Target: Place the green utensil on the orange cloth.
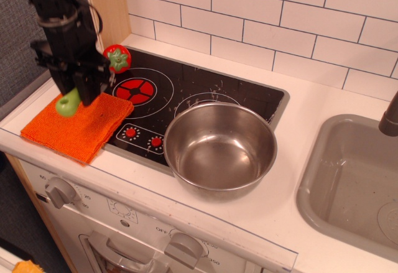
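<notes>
In the one view we have, we look down at a toy kitchen, and we will use the steel bowl (220,148) as our marker for where things are. Far to the left of the bowl, we see the black gripper (78,92) hanging down from its dark arm. Its fingers are closed around the green utensil (68,104), and only the round light-green handle end sticks out below them. We cannot see the grey head of the utensil, because the gripper hides it. The handle end shows in front of the orange cloth (78,124), near the cloth's back left part, but we cannot tell if it touches the cloth or hangs just above it. The orange cloth lies flat to the left of the bowl, well apart from it, with one corner lying over the edge of the black stove top (186,92). The bowl sits on the front right part of that stove top. A red tomato toy (116,58) with a green top sits behind the cloth, up and to the left of the bowl, just beside the gripper. To the right of the bowl we see a grey sink (351,186) set in the white counter (298,108).
</notes>
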{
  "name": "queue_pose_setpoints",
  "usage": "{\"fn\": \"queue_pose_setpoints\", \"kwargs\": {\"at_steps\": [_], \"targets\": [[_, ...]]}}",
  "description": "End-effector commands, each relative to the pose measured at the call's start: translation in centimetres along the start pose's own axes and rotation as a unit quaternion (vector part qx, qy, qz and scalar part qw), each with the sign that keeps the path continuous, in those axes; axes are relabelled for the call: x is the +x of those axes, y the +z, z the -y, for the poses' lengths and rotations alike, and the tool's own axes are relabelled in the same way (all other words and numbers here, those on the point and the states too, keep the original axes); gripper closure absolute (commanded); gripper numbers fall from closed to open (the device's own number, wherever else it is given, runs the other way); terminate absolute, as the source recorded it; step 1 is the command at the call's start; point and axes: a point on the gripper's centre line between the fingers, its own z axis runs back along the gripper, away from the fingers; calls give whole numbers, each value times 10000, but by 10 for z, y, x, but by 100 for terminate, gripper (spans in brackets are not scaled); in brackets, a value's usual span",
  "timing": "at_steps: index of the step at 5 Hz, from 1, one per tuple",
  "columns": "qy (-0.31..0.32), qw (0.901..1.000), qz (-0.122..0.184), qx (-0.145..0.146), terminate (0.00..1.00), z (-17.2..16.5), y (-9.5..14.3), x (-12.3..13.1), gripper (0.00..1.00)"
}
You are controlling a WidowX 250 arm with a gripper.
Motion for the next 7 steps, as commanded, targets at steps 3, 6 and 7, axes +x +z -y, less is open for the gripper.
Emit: {"fn": "queue_pose_setpoints", "kwargs": {"at_steps": [3, 6, 7], "targets": [[-231, 9989, 406, 32, 0, -15, 21, -10, 0], [-357, 9987, 362, -13, 0, -8, 28, -8, 0], [-357, 9987, 362, -13, 100, -8, 28, -8, 0]]}}
